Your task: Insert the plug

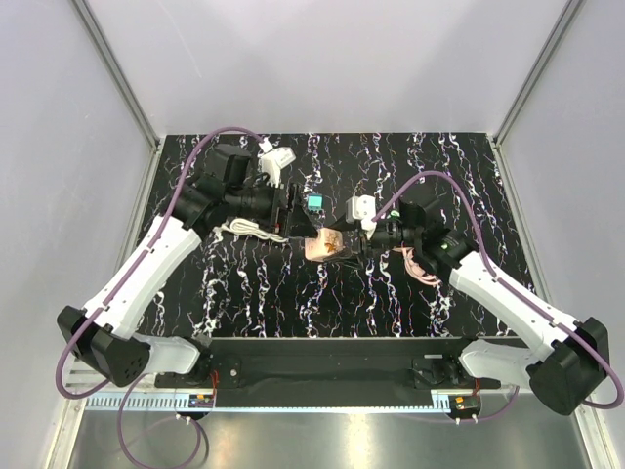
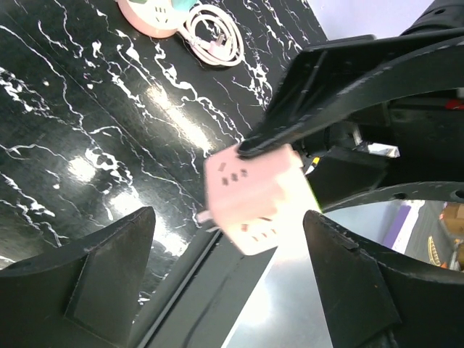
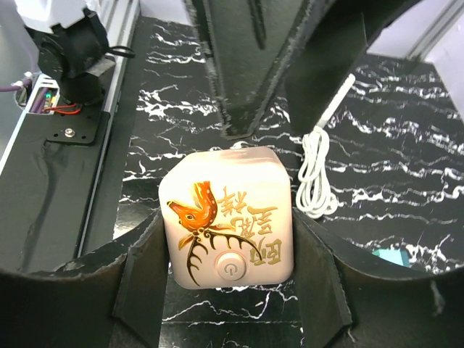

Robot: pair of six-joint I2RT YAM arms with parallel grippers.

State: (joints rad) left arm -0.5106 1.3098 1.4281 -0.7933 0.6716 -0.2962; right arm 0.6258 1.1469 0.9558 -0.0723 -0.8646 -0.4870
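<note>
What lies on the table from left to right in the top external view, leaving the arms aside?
white coiled cable → pink socket cube → white plug → pink cable

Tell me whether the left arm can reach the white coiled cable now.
Probably yes: the left gripper is open and empty, and the white coiled cable lies uncovered on the table close beside it.

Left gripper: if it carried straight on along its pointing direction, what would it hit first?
The pink cube socket, held in the right gripper, sits directly ahead of the open left gripper; how near is unclear.
</note>
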